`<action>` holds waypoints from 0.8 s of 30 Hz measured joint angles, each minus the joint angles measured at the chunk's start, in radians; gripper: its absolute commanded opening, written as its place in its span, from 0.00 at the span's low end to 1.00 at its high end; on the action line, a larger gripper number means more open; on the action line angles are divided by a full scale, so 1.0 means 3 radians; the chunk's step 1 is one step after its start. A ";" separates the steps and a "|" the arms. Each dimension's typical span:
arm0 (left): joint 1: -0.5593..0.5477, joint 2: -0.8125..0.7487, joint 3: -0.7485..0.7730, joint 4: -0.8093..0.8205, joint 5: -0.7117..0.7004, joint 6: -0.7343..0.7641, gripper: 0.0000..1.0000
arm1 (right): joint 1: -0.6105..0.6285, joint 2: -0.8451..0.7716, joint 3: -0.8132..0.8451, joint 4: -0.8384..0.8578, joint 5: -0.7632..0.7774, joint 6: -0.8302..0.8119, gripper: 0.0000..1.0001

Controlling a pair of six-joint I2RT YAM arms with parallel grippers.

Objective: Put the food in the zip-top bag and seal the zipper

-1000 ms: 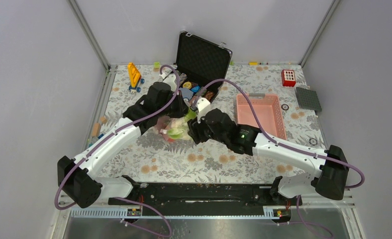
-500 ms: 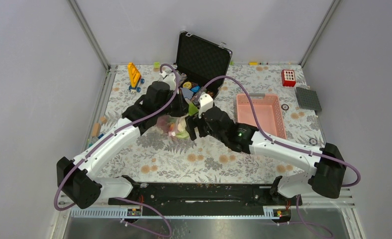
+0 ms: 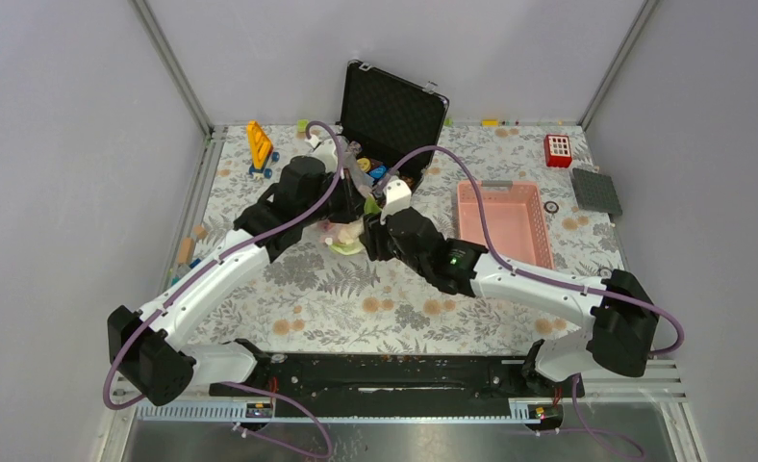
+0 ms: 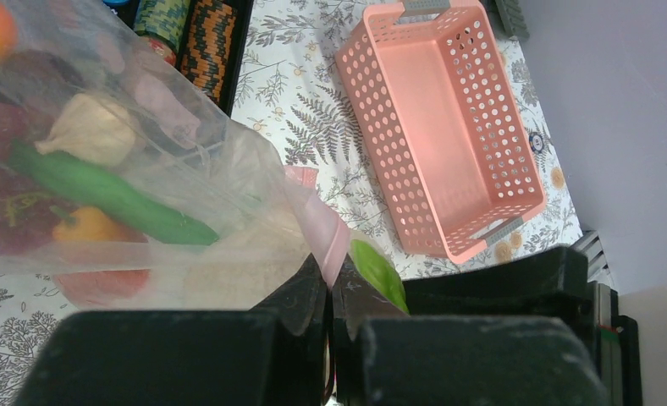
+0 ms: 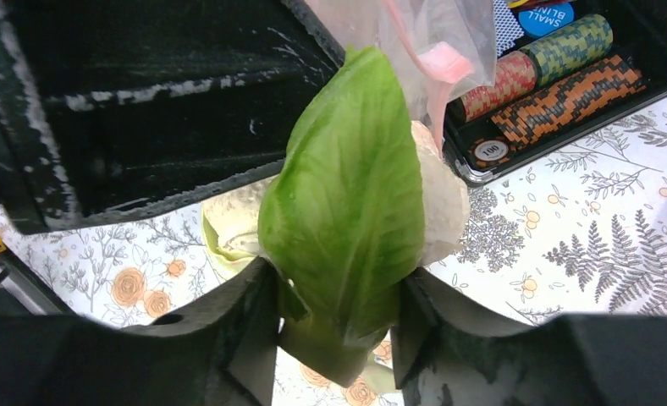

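Overhead, logged the left gripper (image 3: 344, 207) and the right gripper (image 3: 370, 239) meeting just in front of the open black case (image 3: 394, 106). Found the zip-top bag (image 3: 340, 234) bunched between them on the near side of the case. Could not read either jaw state from up here. Noted the pink basket (image 3: 505, 226) to the right of the case, apart from it.

Left wrist next. Read the left gripper (image 4: 328, 283) as closed, fingers all but touching. Saw it pinching the zip-top bag (image 4: 228, 169) at its mouth, right on the zipper (image 4: 322, 230). Made out the long green vegetable (image 4: 110, 194) and a white piece (image 4: 89, 131) inside. Also saw orange and dark red shapes there, too blurred to name. Spotted the green leafy piece (image 4: 379, 272) just outside the mouth, beside the fingers. Saw striped poker chips (image 4: 207, 38) racked in the case, beyond the bag.

Right wrist last. Read the right gripper (image 5: 334, 326) as clamped on the green leafy piece (image 5: 347, 186), leaf standing upright between both fingers. Placed the leaf tip just beside the zipper (image 5: 444, 63). Cannot tell whether touching it or past the mouth. Logged poker chips (image 5: 559, 89) in the case, right of the leaf.
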 measured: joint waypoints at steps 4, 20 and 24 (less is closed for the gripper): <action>0.0003 0.0000 0.0000 0.0015 0.0005 -0.0024 0.00 | 0.0000 -0.0025 -0.0121 0.0195 0.0085 0.0055 0.05; -0.0093 -0.0045 0.0003 0.0155 0.0072 -0.0084 0.00 | 0.0004 -0.0361 -0.0495 0.0524 0.0454 0.0127 0.00; -0.0159 -0.0145 0.0003 0.0067 -0.0006 -0.0081 0.00 | 0.0004 -0.0437 -0.0561 0.0575 0.0605 0.0128 0.00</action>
